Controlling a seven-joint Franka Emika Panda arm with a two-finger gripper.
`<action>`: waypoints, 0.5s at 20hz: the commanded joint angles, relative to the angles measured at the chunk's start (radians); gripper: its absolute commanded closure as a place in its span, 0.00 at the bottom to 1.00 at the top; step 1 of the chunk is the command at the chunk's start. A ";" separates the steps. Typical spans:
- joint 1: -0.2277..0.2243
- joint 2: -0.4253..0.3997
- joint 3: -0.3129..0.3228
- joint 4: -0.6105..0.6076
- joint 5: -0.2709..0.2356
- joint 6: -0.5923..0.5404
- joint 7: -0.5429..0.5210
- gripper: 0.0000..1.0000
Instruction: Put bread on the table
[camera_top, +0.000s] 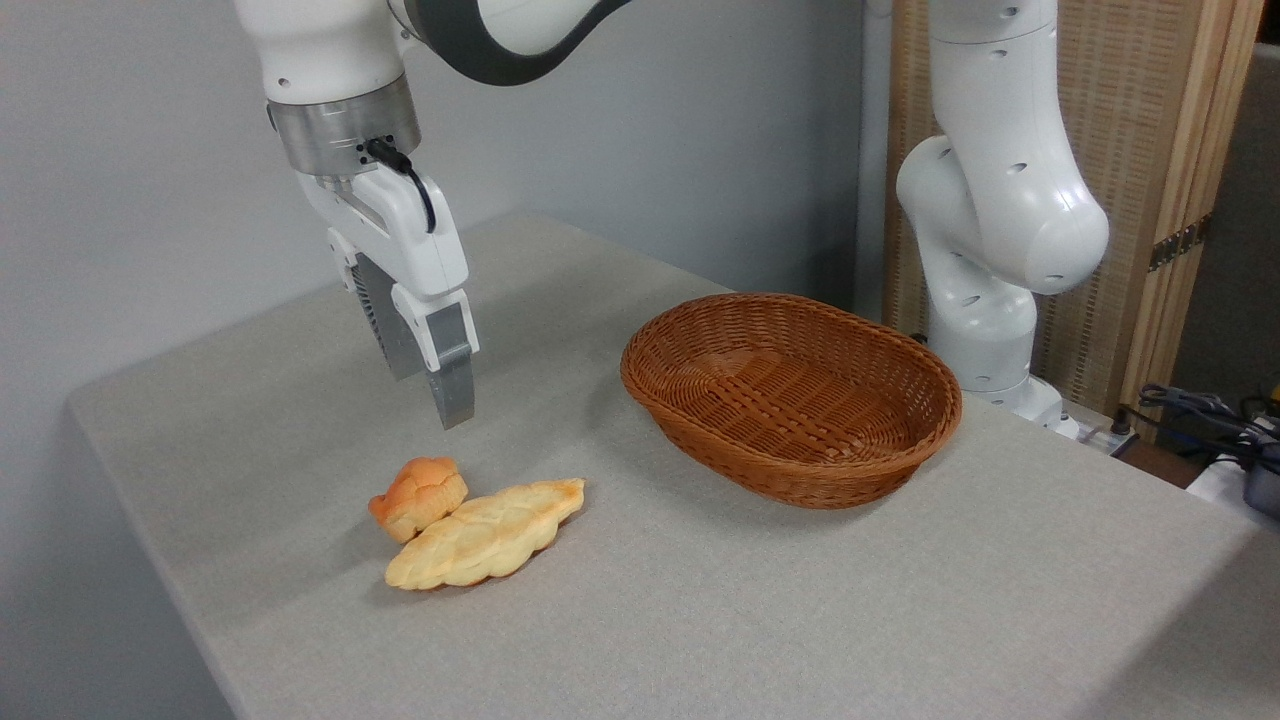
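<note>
From the fixed camera, the bread (419, 496), a small orange-brown knotted bun, lies on the grey fabric of the table (760, 610), toward the front left. It rests against the upper left end of a longer pale-yellow braided loaf (487, 534), the two touching. The gripper (432, 385) hangs in the air above the bun and a little behind it, clear of it, fingers pointing down and tilted slightly. It holds nothing. Two fingers show, a nearer pale one and a darker ribbed one behind it, and the jaws stand wide apart. To the right, well apart from both breads, sits a brown oval wicker basket (905, 452). Behind the basket rises the white body of the arm (1000, 200).
</note>
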 joint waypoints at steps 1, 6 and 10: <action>-0.005 -0.006 0.004 0.001 0.008 -0.015 -0.008 0.00; -0.005 -0.006 0.005 0.001 0.008 -0.016 -0.010 0.00; -0.005 -0.006 0.008 0.002 0.008 -0.016 -0.010 0.00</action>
